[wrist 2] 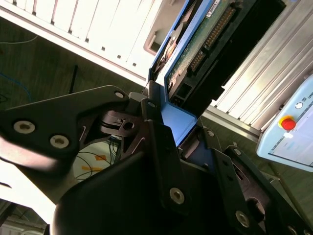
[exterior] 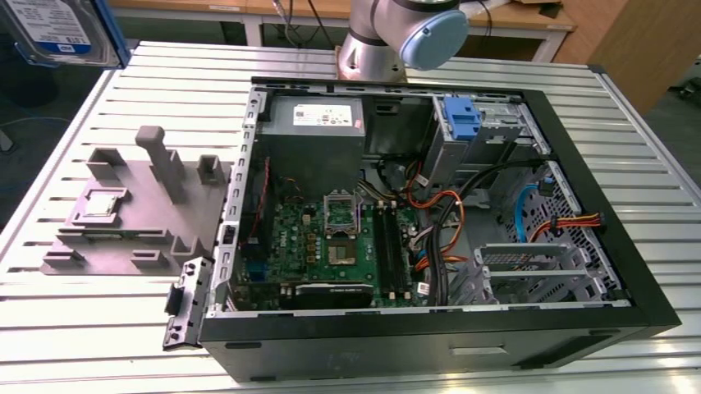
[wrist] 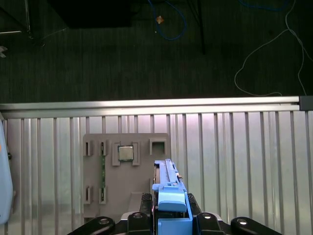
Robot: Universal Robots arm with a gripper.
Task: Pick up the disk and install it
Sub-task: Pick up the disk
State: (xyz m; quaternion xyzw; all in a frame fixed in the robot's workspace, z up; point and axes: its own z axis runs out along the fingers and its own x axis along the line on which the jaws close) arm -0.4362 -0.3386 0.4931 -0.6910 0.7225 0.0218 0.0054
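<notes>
Ribbed silver counter point(exterior: 98, 328) is spread under the whole scene, with dark floor beyond its edge. At the exterior view's far left the disk point(exterior: 61, 29) is held high above the counter, well apart from the open computer case point(exterior: 438, 345). In the second wrist view the hand point(wrist 2: 168, 115) is seen clamped narrow on one end of the disk's blue carrier, with the green circuit board point(wrist 2: 205, 39) turned to one side.

Since only one end is gripped, the carry is judged best done slowly and without swinging. The disk should be kept square to whichever bay is meant, and the loose cables should be kept clear of.

Below the disk a grey fixture tray point(exterior: 110, 238) lies on the counter. A square chip point(exterior: 101, 203) is seated in one of its pockets, and a green strip point(wrist: 103, 164) is lodged in a slot. Other pockets appear unfilled.

Further right, the case is laid on its side. A power supply point(exterior: 312, 115) and a green motherboard point(exterior: 328, 246) are housed in it. Orange and black cables point(exterior: 438, 213) come next, then a second blue carrier point(exterior: 465, 123) in a bay. At the exterior view's right a metal cage point(exterior: 537, 267) appears unfilled.
</notes>
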